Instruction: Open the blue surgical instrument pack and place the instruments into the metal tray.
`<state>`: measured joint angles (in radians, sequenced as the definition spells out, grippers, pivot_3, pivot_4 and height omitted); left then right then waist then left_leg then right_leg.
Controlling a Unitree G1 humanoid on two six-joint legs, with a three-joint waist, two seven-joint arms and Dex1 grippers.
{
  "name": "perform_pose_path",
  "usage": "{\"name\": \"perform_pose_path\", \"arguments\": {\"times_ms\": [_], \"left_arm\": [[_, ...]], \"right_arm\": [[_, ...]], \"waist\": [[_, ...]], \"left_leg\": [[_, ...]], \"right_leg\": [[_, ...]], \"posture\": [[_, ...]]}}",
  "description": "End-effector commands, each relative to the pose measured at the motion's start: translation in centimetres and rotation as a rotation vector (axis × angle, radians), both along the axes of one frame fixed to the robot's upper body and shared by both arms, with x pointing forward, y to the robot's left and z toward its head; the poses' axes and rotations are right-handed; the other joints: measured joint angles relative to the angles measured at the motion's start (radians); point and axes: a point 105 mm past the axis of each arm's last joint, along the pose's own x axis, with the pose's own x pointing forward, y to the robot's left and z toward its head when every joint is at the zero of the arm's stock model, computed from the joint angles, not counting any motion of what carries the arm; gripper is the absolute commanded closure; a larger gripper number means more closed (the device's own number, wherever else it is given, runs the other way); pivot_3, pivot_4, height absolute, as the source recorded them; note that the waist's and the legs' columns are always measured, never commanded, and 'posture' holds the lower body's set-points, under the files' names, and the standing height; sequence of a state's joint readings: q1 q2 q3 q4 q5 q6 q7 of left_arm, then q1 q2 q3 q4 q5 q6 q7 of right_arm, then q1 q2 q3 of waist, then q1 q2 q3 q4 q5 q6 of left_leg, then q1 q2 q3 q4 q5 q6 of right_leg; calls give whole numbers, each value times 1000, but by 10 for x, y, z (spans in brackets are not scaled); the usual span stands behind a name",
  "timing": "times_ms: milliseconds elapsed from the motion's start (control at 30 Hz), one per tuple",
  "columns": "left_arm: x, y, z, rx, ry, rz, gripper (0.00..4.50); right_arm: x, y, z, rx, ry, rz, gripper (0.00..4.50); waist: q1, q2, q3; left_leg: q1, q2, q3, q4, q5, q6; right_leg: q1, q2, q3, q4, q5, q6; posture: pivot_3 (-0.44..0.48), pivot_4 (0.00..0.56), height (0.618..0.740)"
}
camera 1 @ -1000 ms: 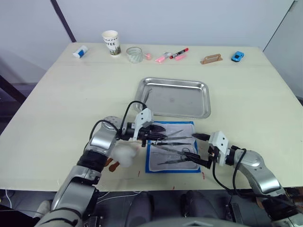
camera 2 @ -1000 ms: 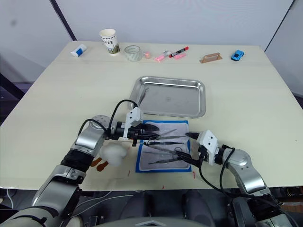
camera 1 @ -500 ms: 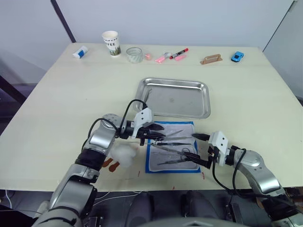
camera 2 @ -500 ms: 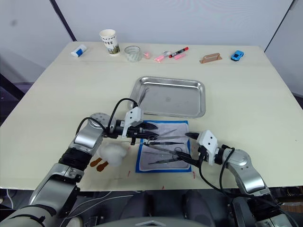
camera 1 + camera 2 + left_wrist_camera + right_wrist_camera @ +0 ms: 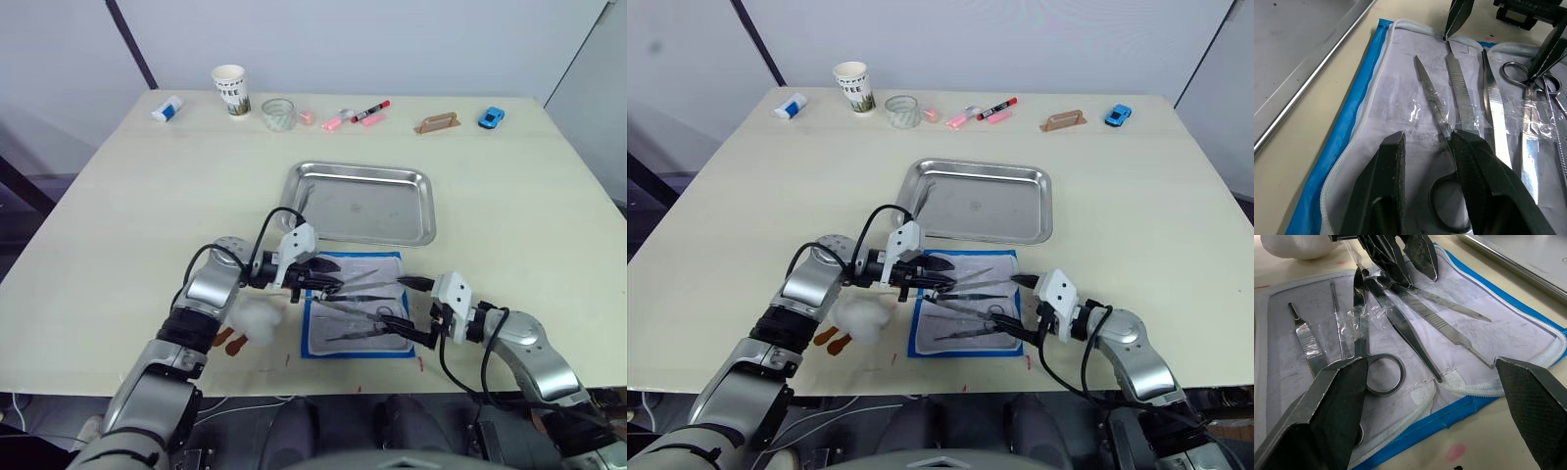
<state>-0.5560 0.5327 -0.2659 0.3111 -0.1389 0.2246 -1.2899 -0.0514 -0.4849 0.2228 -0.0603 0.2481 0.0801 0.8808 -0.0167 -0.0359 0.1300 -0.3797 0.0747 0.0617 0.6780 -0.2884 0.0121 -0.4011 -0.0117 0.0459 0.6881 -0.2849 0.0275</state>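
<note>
Scissors (image 5: 1442,122) blades toward right gripper (image 5: 416,308)

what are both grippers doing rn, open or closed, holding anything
Left gripper: open, over the scissors on the opened pack, gripping nothing.
Right gripper: wide open, empty.

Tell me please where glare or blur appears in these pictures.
Left wrist view: clear film over the instruments glints white, and the near fingers look soft. Right wrist view: film glints similarly. Left eye view: the metal tray reflects evenly.
</note>
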Motion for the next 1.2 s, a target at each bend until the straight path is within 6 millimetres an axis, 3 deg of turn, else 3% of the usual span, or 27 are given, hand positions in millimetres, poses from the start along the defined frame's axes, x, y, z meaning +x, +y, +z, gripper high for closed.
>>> {"name": "perform_pose_path", "arguments": {"times_ms": [33,633,1133,1200], "left_arm": [[-7,0,-11,53,20,-30,2932],[-13,8,-21,227,-7,-68,2932],[-3,3,-6,214,19,-55,2932],[-2,3,-5,209,29,-56,3457]], "right_arm": [[-10,-10,-42,-124,130,-33,0],[-12,-10,-44,-126,139,-31,0],[-12,-10,-45,-125,140,-32,0],[-12,-10,-45,-125,140,-32,0]], "waist": [[0,0,0],[0,1,-1],[0,3,-2],[0,3,-2]], "left_leg": [[0,0,0,0,0,0],[0,0,0,0,0,0],[0,0,0,0,0,0],[0,0,0,0,0,0]], "right_leg": [[0,0,0,0,0,0],[0,0,0,0,0,0],[0,0,0,0,0,0],[0,0,0,0,0,0]], "posture": [[0,150,718],[0,150,718],[0,150,718],[0,150,718]]}}
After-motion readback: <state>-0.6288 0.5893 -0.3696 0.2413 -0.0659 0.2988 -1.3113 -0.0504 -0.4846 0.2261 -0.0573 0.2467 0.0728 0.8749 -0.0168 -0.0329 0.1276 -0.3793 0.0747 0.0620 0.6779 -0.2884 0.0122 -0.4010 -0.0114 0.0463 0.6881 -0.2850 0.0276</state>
